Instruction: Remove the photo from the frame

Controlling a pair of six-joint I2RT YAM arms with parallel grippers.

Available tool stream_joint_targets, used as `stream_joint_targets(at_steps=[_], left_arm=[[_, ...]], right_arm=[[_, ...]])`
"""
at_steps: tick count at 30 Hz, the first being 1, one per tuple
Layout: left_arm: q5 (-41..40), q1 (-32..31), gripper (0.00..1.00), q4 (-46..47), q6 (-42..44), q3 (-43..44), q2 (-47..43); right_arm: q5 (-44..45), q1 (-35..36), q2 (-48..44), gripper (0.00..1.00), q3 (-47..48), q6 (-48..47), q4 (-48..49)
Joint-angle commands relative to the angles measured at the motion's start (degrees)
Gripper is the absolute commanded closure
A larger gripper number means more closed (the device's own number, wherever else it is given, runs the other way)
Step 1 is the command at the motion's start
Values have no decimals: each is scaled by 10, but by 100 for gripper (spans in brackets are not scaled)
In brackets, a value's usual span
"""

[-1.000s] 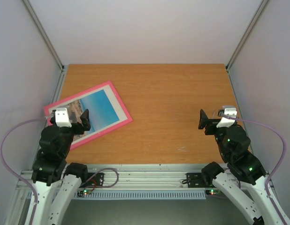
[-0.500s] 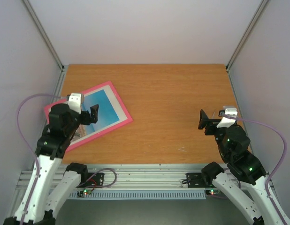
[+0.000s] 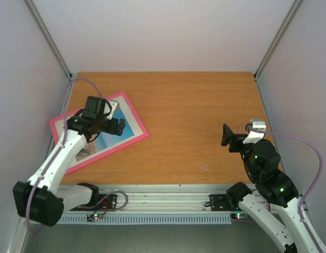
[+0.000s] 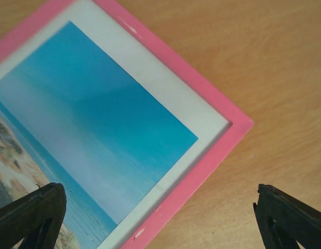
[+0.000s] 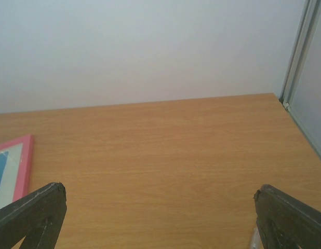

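The pink frame [image 3: 136,124] lies face up at the table's left side, tilted, with the seaside photo [image 3: 128,120] inside a white mat. My left gripper [image 3: 116,126] is open and hovers over the frame's right half. In the left wrist view the frame's corner [image 4: 230,135] and the photo's blue sky [image 4: 93,119] fill the picture, with my left gripper [image 4: 160,223] spread wide above the frame's near edge. My right gripper [image 3: 226,134] is open and empty over bare table at the right. The frame's edge shows far left in the right wrist view [image 5: 24,166].
The wooden table [image 3: 205,116] is walled by white panels at the back and sides. Metal posts stand at the back corners [image 3: 256,74]. The rail with the arm bases [image 3: 168,203] runs along the near edge.
My left arm has moved down and to the right, from over the frame's left part to over its right half. The right arm has hardly moved.
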Motion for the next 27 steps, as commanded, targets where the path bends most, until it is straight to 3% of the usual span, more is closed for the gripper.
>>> stream_joint_targets(at_steps=[1, 9, 16, 27], left_arm=[[-49, -41, 1, -36, 39, 28, 62], [-111, -98, 1, -55, 58, 43, 190], [-126, -126, 9, -73, 71, 73, 293], [-109, -153, 18, -73, 90, 99, 356]], right_arm=[[-7, 4, -3, 2, 14, 20, -4], [-13, 4, 5, 2, 14, 29, -6], [-1, 4, 2, 1, 14, 26, -7], [-1, 4, 7, 1, 15, 28, -5]])
